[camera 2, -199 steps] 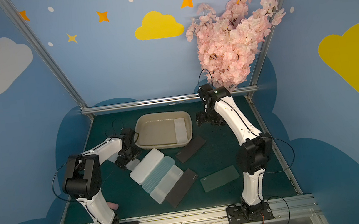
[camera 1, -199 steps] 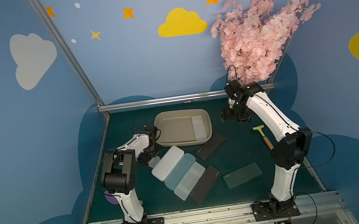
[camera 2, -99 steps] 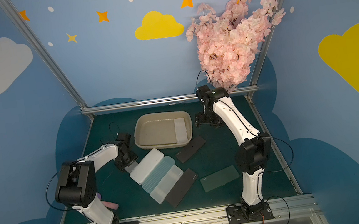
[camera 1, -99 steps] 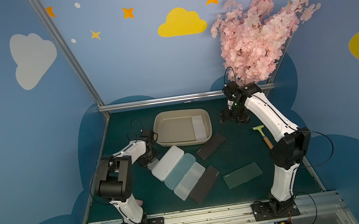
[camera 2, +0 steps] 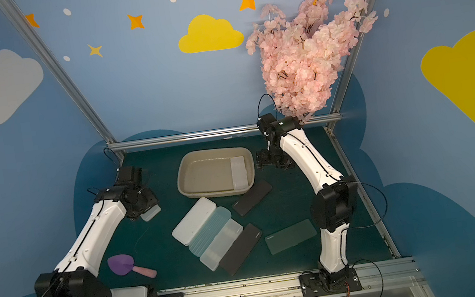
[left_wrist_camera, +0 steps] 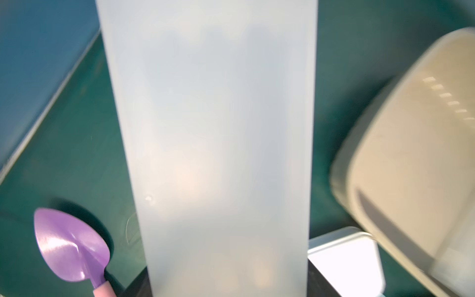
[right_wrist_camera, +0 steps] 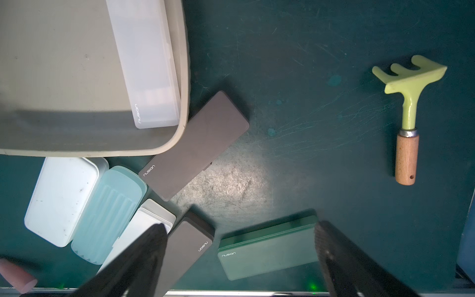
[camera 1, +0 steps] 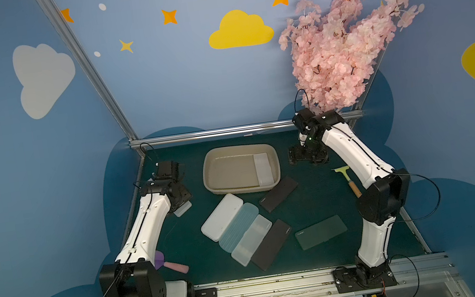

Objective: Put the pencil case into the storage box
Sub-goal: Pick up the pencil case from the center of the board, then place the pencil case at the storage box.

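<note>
Currently the left tool (camera 1: 177,199) is grasping the case (left_wrist_camera: 213,141). Its jaws show on both sides of the case in the left wrist view, and the case fills that view lengthwise. In both top views only one end of the case shows, poking out from under the wrist. It sits to the left of the box (camera 1: 206,175) and apart from it. It is clear of the table (camera 1: 316,204).

Right tool (right_wrist_camera: 239,226): released, jaws wide, nothing between them. It hovers beside the box's other end.

Step in hand, as I judge it: carry the case to the box.
- Raise it until its low end clears the flared rim, and keep it level.
- Turn it parallel to the second case (camera 1: 263,169), which lies along the box's right wall.
- Set it on the bare floor beside that one and let go low.
- If the hold is off-centre, the free end may dip and catch the rim.

Case: long, flat, frosted translucent white, smooth, no marking on the face shown. Probably rigid and slippery.
</note>
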You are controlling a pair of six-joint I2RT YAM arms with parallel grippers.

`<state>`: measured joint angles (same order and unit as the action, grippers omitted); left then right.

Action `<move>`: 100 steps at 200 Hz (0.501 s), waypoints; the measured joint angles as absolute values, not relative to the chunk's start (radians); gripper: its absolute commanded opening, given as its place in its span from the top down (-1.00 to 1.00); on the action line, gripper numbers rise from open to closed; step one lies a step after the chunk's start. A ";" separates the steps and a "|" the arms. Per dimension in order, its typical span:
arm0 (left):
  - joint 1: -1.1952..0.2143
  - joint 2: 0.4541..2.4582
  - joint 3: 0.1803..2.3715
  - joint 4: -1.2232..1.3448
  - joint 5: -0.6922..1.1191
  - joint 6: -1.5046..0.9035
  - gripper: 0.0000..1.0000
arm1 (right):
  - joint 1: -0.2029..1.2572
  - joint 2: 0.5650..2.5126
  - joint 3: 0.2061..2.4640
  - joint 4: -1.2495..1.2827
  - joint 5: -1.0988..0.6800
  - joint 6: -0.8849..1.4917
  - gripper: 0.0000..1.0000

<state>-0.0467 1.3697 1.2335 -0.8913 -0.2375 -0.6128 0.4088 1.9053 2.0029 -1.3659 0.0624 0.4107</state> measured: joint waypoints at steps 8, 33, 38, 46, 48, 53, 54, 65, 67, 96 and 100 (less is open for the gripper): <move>-0.052 1.378 1.274 -0.892 -0.222 -0.596 -0.11 | 0.409 1.905 1.995 -1.362 0.060 0.410 -0.88; -0.100 1.452 1.420 -0.893 -0.183 -0.545 -0.10 | 0.408 1.905 1.960 -1.349 0.058 0.404 -0.89; -0.115 1.470 1.445 -0.893 -0.176 -0.537 -0.10 | 0.408 1.905 1.953 -1.346 0.058 0.403 -0.88; -0.143 1.509 1.490 -0.893 -0.166 -0.522 -0.10 | 0.407 1.905 1.942 -1.341 0.057 0.403 -0.88; -0.151 1.519 1.502 -0.893 -0.164 -0.519 -0.10 | 0.407 1.905 1.939 -1.340 0.057 0.402 -0.88; -0.167 1.543 1.525 -0.891 -0.154 -0.514 -0.10 | 0.407 1.905 1.934 -1.338 0.056 0.402 -0.88; -0.171 1.550 1.532 -0.891 -0.152 -0.511 -0.11 | 0.406 1.905 1.931 -1.337 0.056 0.402 -0.88; -0.202 1.609 1.582 -0.886 -0.129 -0.503 -0.11 | 0.403 1.905 1.917 -1.332 0.054 0.400 -0.88; -0.206 1.617 1.588 -0.885 -0.126 -0.501 -0.11 | 0.403 1.905 1.916 -1.332 0.054 0.400 -0.88; -0.270 1.777 1.706 -0.881 -0.083 -0.497 -0.10 | 0.398 1.900 1.885 -1.317 0.047 0.392 -0.88; -0.276 1.800 1.721 -0.881 -0.081 -0.496 -0.11 | 0.397 1.898 1.880 -1.314 0.046 0.391 -0.88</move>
<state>-0.2760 1.8004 1.7214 -0.8806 -0.0807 -0.4965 0.3965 1.8980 1.8797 -1.3136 0.0463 0.3912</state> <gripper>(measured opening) 0.698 0.941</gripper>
